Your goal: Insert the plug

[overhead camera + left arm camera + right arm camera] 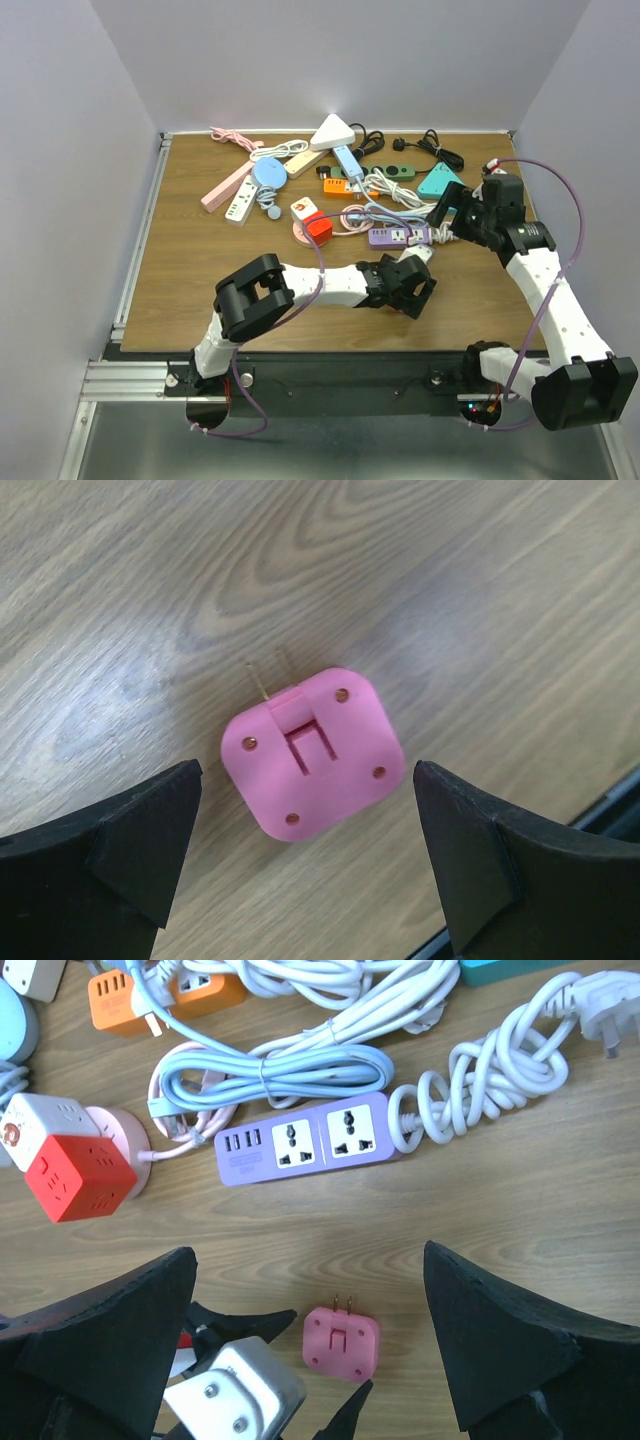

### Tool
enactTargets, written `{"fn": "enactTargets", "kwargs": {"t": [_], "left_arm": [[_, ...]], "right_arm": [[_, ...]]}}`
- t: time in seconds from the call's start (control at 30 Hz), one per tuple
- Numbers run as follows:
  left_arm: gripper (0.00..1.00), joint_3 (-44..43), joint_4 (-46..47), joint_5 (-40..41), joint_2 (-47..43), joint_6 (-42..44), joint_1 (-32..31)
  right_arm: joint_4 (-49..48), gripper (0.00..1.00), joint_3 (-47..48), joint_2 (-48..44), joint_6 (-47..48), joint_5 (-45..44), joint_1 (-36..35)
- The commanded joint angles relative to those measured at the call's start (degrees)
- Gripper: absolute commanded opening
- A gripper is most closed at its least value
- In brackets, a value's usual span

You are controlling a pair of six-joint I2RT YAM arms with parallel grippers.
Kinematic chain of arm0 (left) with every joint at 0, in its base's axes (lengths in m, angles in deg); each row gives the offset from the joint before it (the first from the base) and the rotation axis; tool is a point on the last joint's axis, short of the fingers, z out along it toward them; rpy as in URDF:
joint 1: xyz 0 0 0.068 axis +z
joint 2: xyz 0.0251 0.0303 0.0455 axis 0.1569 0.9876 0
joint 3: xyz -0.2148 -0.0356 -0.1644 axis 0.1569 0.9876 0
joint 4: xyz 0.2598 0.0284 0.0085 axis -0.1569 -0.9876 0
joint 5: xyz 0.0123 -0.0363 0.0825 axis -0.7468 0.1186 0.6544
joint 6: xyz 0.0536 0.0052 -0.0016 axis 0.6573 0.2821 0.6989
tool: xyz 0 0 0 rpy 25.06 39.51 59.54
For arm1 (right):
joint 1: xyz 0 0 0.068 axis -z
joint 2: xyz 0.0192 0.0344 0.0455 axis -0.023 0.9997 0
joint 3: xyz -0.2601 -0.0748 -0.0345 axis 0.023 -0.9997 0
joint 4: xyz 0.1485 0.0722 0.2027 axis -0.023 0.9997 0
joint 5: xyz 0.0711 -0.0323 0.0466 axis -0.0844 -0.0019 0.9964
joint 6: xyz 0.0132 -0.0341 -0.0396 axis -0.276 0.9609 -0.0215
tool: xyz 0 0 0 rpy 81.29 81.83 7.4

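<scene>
Pink plug (312, 752), left wrist view: you see one square pink adaptor lying flat on the wooden table (480, 600), with four small brass dots near its corners. Its two brass prongs (270, 676) stick out of the far edge, pointing away from you and slightly left. The left gripper (307, 772) hangs directly over it. Its two black fingers (110, 865) are spread wide, one on each side of the plug and clear of it. The plug sits a little skewed to the line between the fingertips.

Right wrist view: the same plug (341, 1343) lies low in the centre. Its prongs aim toward one purple power strip (305, 1145), which lies crosswise further out with bare wood between the two. The strip carries two sockets side by side and a group of small ports at its left end. The right gripper (310, 1270) is also spread wide, holds nothing, and looks down on both from higher up.

Top external view: the plug is hidden beneath the left gripper (408, 285), near the front centre of the table. The right gripper (447, 215) hovers just past the right end of the purple strip (398, 237). Your left arm is clearly the nearer one. As a judgement, its fingers should close across the plug's sides, leaving the prongs free to face the strip.
</scene>
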Motion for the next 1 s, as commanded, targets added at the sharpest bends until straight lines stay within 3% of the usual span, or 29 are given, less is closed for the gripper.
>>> {"fn": "enactTargets", "kwargs": {"t": [0.0, 0.5, 0.57, 0.6, 0.63, 0.67, 0.7, 0.97], "left_arm": [[0.99, -4.43, -4.44, 2.55, 1.03, -0.64, -0.12], [0.99, -8.21, -4.44, -0.70, 7.44, -0.20, 0.58], [0.90, -7.77, -4.35, -1.06, 7.71, 0.07, 0.58], [0.80, -7.42, -4.35, -1.32, 7.54, 0.15, 0.67], [0.64, -6.98, -4.27, -1.41, 7.19, -0.02, 0.67], [0.17, -5.76, -4.09, -1.32, 6.75, -0.28, 1.02], [0.02, -4.88, -3.83, -1.41, 5.62, -0.98, 1.28], [0.00, 8.30, 3.64, -5.02, -4.93, -3.89, 6.20]], "right_arm": [[-0.76, 1.00, 1.42, -1.50, 0.27, 0.45, 0.88], [-1.03, 1.00, 0.89, -1.77, 1.32, 2.65, 1.49], [-1.03, 1.00, 0.80, -1.94, 1.32, 2.48, 1.67], [-1.03, 1.00, 0.80, -2.03, 1.41, 2.39, 1.67], [-1.03, 1.00, 0.89, -1.94, 1.41, 2.48, 1.67], [-0.94, 1.00, 0.98, -1.94, 1.41, 2.21, 1.76], [-1.03, 1.00, 1.07, -1.94, 1.41, 2.04, 1.85], [-0.94, 1.00, 5.90, 0.16, 2.11, 0.28, 2.37]]}}
